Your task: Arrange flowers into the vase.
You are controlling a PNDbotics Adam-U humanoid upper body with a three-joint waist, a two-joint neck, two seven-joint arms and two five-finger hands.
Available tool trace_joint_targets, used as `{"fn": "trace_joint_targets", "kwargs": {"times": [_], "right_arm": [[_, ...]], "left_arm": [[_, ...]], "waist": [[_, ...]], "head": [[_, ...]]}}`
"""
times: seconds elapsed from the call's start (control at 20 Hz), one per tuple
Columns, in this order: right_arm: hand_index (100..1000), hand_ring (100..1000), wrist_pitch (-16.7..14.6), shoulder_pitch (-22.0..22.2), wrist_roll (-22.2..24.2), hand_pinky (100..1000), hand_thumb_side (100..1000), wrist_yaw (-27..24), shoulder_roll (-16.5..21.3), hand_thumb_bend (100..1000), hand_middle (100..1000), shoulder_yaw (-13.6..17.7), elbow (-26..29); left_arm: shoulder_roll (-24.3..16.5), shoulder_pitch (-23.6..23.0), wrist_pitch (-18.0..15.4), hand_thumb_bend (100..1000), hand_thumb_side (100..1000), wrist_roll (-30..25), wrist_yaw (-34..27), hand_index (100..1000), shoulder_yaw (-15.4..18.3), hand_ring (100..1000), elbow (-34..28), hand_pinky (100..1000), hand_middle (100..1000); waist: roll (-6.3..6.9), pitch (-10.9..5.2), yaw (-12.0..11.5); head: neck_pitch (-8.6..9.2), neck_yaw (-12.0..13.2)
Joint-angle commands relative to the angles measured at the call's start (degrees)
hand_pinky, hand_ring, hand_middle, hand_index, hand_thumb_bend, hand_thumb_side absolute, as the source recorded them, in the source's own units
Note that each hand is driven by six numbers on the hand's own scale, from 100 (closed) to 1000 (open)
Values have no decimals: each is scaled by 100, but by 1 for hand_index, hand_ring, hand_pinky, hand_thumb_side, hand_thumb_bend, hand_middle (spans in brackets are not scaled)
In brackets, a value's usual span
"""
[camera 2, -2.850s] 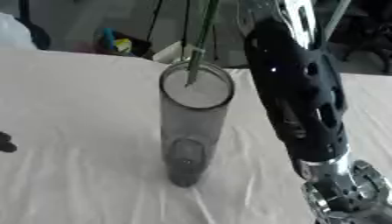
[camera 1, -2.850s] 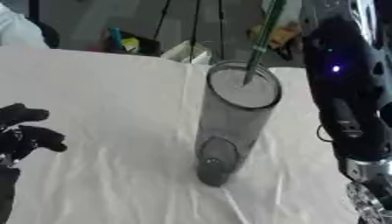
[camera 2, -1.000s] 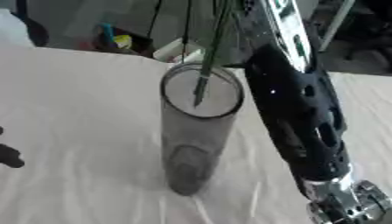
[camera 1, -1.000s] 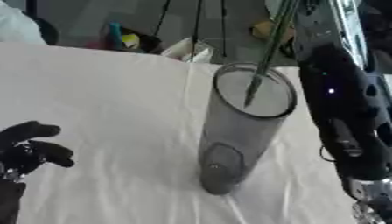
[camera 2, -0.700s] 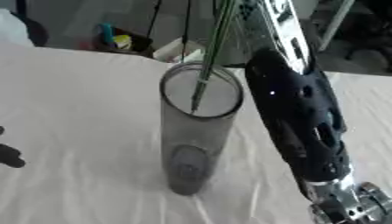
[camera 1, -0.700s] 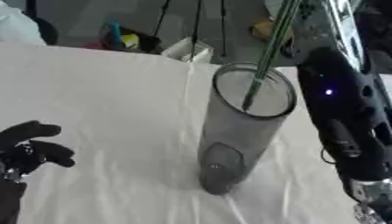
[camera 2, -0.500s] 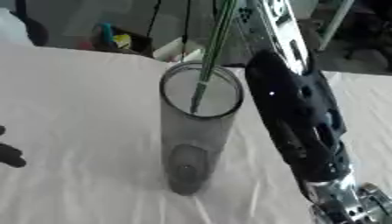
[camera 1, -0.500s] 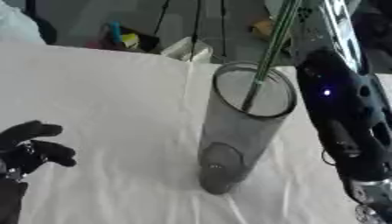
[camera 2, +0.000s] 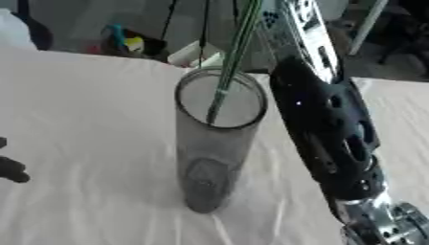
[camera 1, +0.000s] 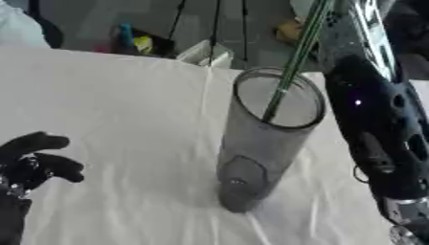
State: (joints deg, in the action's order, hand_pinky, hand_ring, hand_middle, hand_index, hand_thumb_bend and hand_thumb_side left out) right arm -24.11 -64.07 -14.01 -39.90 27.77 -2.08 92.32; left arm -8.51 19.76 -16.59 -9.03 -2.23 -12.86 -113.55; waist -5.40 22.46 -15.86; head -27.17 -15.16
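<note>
A tall grey see-through vase (camera 1: 264,143) stands upright on the white cloth (camera 1: 109,105). A thin green flower stem (camera 1: 293,62) slants down from the top edge into the vase's mouth, its lower end inside the rim. Its flower head is out of sight above. My right arm (camera 1: 377,129), black with a silver joint, rises from the lower right past the vase and leaves the top of the view, so that hand is hidden. My left hand (camera 1: 29,160) rests at the lower left, fingers relaxed, holding nothing.
Beyond the table's far edge lie a white box (camera 1: 205,52), a small yellow and blue object (camera 1: 134,43) and dark stand legs. A white sleeve (camera 1: 16,28) shows at the top left. White cloth stretches left of the vase.
The stem's lower end has sunk from just above the rim into the vase. My left hand has barely moved. The vase stands where it was.
</note>
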Motion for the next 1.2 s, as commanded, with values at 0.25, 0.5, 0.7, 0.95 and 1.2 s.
{"fn": "trace_joint_targets", "kwargs": {"times": [0.25,0.5,0.7,0.95,1.2], "right_arm": [[100,100,-502,-88,130,166,781,224,274,100,100,75,96],[100,100,-882,-48,241,179,902,507,359,100,100,63,141],[103,100,-1003,35,256,193,953,700,414,100,100,11,69],[130,100,-774,127,451,224,973,976,528,100,100,-95,-56],[130,100,-559,191,572,224,976,1188,609,100,100,-57,-17]], "left_arm": [[-5,84,-5,120,1000,-30,25,862,-57,634,-104,582,736],[-1,83,9,121,1000,-34,25,862,-56,635,-104,583,737],[-1,81,11,121,1000,-35,28,861,-51,635,-104,583,737],[-5,71,18,120,1000,-34,31,861,-46,636,-104,583,738],[-5,62,26,120,1000,-41,34,860,-45,637,-104,583,738]], "waist": [[-44,-15,-1],[-54,-9,13],[-52,-13,25],[-50,-24,54],[-44,-31,72]], "head": [[67,36],[60,66],[45,89],[30,115],[23,137]]}}
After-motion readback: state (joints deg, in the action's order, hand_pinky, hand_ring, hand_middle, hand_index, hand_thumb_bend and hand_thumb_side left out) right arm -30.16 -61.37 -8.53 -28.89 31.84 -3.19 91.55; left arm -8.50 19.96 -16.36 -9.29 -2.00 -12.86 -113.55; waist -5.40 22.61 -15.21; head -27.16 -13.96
